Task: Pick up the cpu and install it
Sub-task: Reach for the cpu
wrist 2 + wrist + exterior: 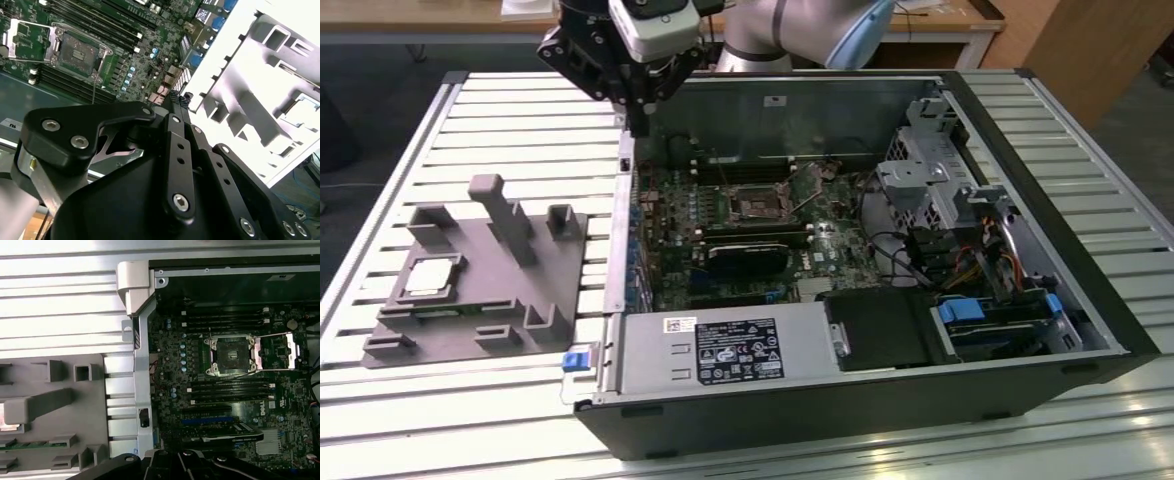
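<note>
Black links of the tool (pixel 176 97) are seen closest, its tips drawn together on nothing. The cpu (pixel 431 277) is lodged in the grey tray (pixel 494 300) on the desk (pixel 520 130), well apart. It is judged light, stiff, fragile, best taken by opposite edges.

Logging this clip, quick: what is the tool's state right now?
Tool: closed, holding nothing; the cpu lies on the grey tray.
</note>
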Action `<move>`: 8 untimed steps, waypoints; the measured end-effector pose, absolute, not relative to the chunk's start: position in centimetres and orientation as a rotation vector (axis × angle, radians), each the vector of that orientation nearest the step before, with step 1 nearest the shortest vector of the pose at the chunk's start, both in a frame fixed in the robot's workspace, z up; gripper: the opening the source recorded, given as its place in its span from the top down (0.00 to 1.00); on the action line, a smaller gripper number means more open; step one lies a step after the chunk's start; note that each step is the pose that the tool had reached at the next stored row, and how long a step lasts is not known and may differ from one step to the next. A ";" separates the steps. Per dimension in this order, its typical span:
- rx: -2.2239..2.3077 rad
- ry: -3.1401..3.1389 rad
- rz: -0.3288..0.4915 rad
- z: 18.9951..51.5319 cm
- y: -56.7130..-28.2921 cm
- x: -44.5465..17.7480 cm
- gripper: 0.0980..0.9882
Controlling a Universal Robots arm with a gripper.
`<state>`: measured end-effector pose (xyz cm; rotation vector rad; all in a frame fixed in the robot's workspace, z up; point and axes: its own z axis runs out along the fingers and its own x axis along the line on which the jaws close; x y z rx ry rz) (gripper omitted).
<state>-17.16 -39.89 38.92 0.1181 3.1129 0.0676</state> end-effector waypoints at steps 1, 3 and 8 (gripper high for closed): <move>0.118 3.113 0.068 38.9 -39.9 -17.3 0.99; 0.118 3.113 0.068 38.9 -39.9 -17.4 0.99; 0.118 3.113 0.068 38.8 -39.9 -17.9 0.99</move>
